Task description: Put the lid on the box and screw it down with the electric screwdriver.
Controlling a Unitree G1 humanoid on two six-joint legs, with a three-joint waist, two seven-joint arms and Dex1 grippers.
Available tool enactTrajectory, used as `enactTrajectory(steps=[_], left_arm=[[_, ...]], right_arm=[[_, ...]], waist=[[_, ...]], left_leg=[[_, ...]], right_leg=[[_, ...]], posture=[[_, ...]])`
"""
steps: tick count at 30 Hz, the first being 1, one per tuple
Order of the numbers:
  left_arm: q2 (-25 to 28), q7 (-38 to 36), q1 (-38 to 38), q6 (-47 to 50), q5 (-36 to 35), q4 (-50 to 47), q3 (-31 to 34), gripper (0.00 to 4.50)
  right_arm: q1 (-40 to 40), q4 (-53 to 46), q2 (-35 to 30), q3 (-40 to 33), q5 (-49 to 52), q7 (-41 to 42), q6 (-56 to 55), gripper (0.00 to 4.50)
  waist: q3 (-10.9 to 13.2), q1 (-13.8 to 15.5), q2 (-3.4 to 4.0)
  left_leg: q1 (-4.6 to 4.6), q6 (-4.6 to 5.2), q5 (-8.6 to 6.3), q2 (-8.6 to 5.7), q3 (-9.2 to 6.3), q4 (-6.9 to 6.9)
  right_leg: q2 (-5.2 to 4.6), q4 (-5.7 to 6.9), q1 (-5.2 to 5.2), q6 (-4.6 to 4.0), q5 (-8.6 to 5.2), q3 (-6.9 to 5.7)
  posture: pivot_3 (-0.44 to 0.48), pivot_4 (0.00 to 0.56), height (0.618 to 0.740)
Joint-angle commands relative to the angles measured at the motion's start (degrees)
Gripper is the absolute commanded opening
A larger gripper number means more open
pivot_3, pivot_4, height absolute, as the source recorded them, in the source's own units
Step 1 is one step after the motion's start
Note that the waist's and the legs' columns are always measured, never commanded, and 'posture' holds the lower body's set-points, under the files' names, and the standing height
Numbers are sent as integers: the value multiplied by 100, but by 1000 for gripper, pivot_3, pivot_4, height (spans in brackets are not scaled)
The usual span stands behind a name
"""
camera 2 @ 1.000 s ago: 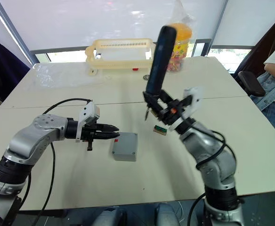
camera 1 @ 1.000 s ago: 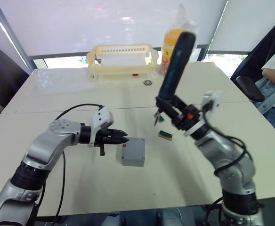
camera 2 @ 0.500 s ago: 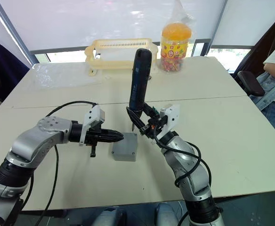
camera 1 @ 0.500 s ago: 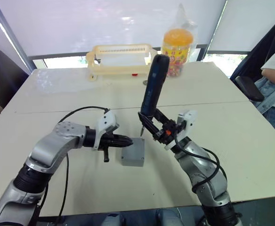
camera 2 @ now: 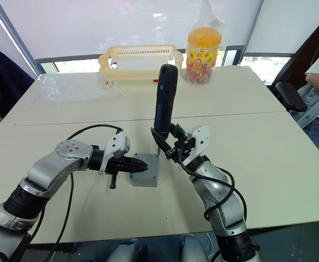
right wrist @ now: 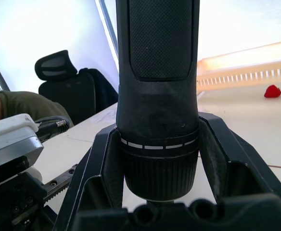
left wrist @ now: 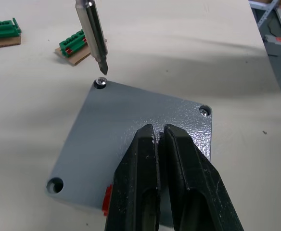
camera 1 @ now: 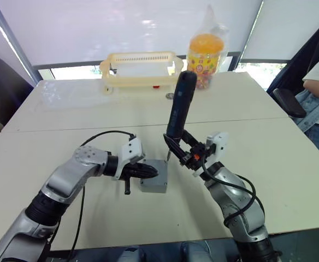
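Now we're into the fastening stage. The lid (left wrist: 140, 130) already sits on the box (camera 1: 155, 183), which rests on the tabletop (camera 1: 83, 213) at the centre of the left eye frame. The left end effector (left wrist: 159, 139) has its two black fingers pressed together with nothing between them, tips resting on the lid's top as if pinning it down. The right end effector (right wrist: 158, 159) is clamped around the body of the electric screwdriver (camera 1: 178, 109), holding it nearly upright, leaning slightly toward the upper right of the left eye frame.

Look at the left wrist view: the metal bit (left wrist: 93, 36) hangs just above a screw (left wrist: 101, 82) in the lid's corner at upper left of that frame, not yet seated. Another screw (left wrist: 204, 111) shows in the right-hand corner, while the hole (left wrist: 55, 185) at lower left looks empty.

By my reading, the next move is a short, straight descent to land the bit in that screw head, with the lid held steady underneath. A slight sideways miss would skate the bit off.
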Motion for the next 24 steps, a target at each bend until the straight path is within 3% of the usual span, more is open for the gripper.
enactTrajectory(steps=[1, 24], left_arm=[[5, 20, 107, 54, 109, -48, -84, 314], [-32, 145, 199, 161, 75, -140, -45, 314]], right_arm=[[-64, -376, 65, -34, 8, 10, -154, 1812], [-144, -233, 193, 57, -99, 54, -189, 1812]], waist=[[0, -1, 0], [-1, -1, 0]], left_leg=[[0, 0, 0, 0, 0, 0], [2, -1, 0, 0, 0, 0]], right_leg=[[0, 0, 0, 0, 0, 0], [0, 2, 1, 0, 0, 0]], posture=[[0, 150, 740], [0, 150, 740]])
